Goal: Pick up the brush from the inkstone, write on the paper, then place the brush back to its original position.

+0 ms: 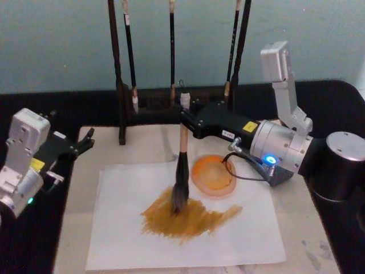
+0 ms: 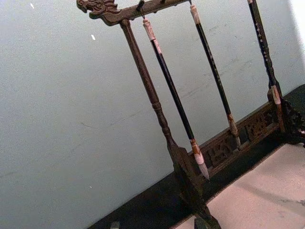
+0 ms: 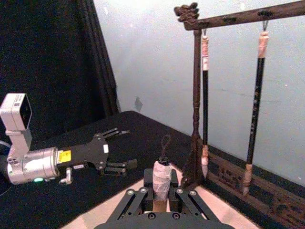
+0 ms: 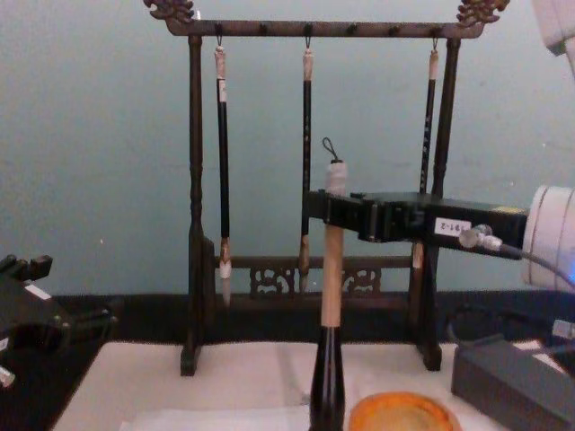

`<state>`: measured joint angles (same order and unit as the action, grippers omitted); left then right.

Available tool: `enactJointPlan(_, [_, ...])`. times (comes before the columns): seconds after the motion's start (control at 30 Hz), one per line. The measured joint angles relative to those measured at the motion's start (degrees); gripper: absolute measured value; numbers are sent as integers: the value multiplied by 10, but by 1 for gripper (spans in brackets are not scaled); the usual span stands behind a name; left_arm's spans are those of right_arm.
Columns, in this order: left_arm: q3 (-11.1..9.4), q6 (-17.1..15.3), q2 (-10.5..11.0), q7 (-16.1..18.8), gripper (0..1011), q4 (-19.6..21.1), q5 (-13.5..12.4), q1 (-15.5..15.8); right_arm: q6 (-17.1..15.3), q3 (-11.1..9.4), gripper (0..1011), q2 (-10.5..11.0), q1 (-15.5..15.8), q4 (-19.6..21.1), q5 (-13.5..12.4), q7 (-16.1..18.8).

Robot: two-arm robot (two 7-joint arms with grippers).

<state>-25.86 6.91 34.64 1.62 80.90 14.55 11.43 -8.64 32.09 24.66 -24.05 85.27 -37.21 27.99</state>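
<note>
The brush [image 1: 182, 165] stands upright, its pale handle gripped near the top by my right gripper [image 1: 186, 119], which is shut on it. Its bushy tip rests on the paper [image 1: 239, 234], inside a brown-orange smear [image 1: 188, 217]. The inkstone [image 1: 213, 174], a round orange dish, sits just right of the brush on the paper's far edge. The chest view shows the brush [image 4: 330, 296] hanging from my right gripper [image 4: 331, 208] beside the inkstone [image 4: 400, 415]. From the right wrist I see the handle's taped top [image 3: 162, 177]. My left gripper [image 1: 86, 139] is parked open at the left, off the paper.
A dark wooden rack [image 4: 305, 28] with three slim hanging brushes stands along the back of the cream mat [image 1: 319, 234]. A black adapter box [image 4: 510, 377] with a cable lies right of the inkstone. The black tabletop surrounds the mat.
</note>
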Motion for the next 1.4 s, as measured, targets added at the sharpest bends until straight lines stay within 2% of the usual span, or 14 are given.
enactJointPlan(0.4, [0, 0, 0, 0, 1010, 0, 0, 0, 4, -12, 176, 0, 6, 6, 1, -4])
enactJointPlan(0.63, [0, 0, 0, 0, 1010, 0, 0, 0, 27, -9, 176, -13, -6, 3, -1, 23])
enactJointPlan(0.83, [0, 0, 0, 0, 1010, 0, 0, 0, 45, 12, 175, -25, -31, -4, 1, 59])
enactJointPlan(0.97, [0, 0, 0, 0, 1010, 0, 0, 0, 47, 29, 175, -26, -45, -5, 14, 73])
enactJointPlan(1.23, [0, 0, 0, 0, 1010, 0, 0, 0, 23, 67, 176, -15, -69, -2, 46, 91])
enactJointPlan(1.4, [0, 0, 0, 0, 1010, 0, 0, 0, 13, 73, 176, -9, -68, 0, 51, 90])
